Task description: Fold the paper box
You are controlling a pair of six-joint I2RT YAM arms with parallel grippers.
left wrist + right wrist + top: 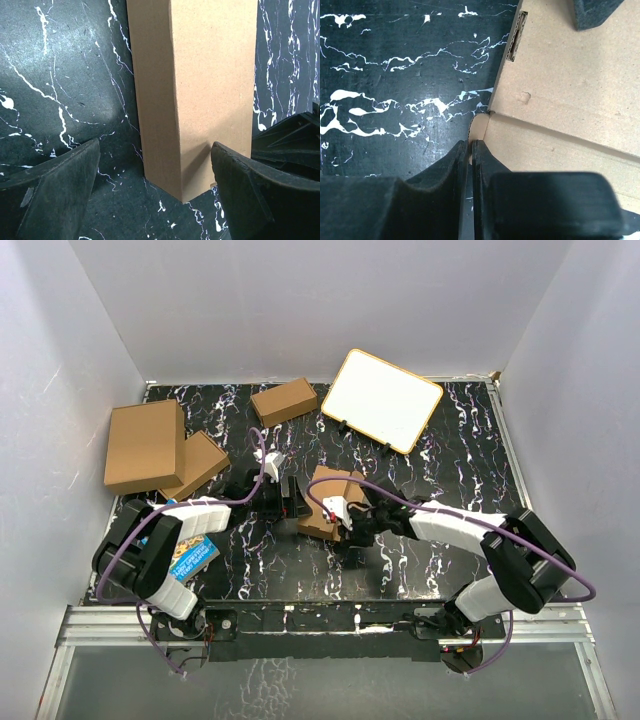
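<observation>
The paper box (332,502) is a brown cardboard piece, partly folded, in the middle of the black marbled table. My left gripper (291,502) is at its left side. In the left wrist view the gripper (155,145) is open, with a corner of the box (200,85) between the fingers and the right finger (240,185) against the box wall. My right gripper (347,519) is at the box's near right side. In the right wrist view it (471,146) is shut on the thin edge of a box flap (560,95).
A bigger brown carton (145,443) lies on another brown box (203,462) at the back left. A small closed brown box (284,401) and a wood-framed white board (381,400) stand at the back. A blue packet (192,556) lies by the left arm.
</observation>
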